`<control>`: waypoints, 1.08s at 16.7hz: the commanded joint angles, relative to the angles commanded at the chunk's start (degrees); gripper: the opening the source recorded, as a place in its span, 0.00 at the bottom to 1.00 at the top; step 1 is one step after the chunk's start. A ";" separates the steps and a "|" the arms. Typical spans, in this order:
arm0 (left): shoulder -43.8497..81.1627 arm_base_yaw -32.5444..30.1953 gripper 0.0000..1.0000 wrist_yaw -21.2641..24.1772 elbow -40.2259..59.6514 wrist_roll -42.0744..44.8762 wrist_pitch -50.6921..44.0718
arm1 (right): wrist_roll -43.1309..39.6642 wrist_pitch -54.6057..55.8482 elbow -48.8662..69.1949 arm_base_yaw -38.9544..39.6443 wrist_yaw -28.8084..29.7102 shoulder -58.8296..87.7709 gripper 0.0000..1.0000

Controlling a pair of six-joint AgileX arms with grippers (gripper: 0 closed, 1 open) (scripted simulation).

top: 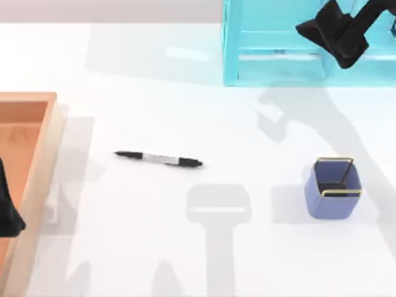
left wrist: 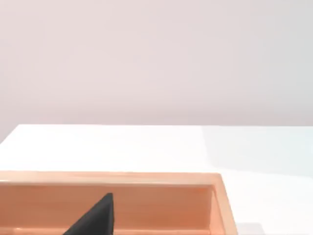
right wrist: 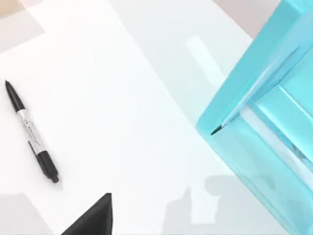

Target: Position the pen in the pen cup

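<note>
From above, the pen (top: pixel 158 159) lies flat on the tabletop (top: pixel 185 111) well left of the cup (top: pixel 332 187), while the right wrist view adds the shelf (right wrist: pixel 264 112) corner beside it; gripper openings I cannot tell.

The tray (top: pixel 46 161) at the left edge looks like plastic, pale orange and smooth. The shelf (top: pixel 232 49) at upper right looks like clear blue plastic (shiny). The cup (top: pixel 331 199) looks matt, with a thin gold wire rim. The pen (top: pixel 158 159) looks like smooth plastic. The table (top: pixel 185 247) is plain white and matt.
</note>
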 joint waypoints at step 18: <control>0.00 0.00 1.00 0.00 0.00 0.00 0.00 | -15.89 -34.36 58.65 12.70 -8.36 66.20 1.00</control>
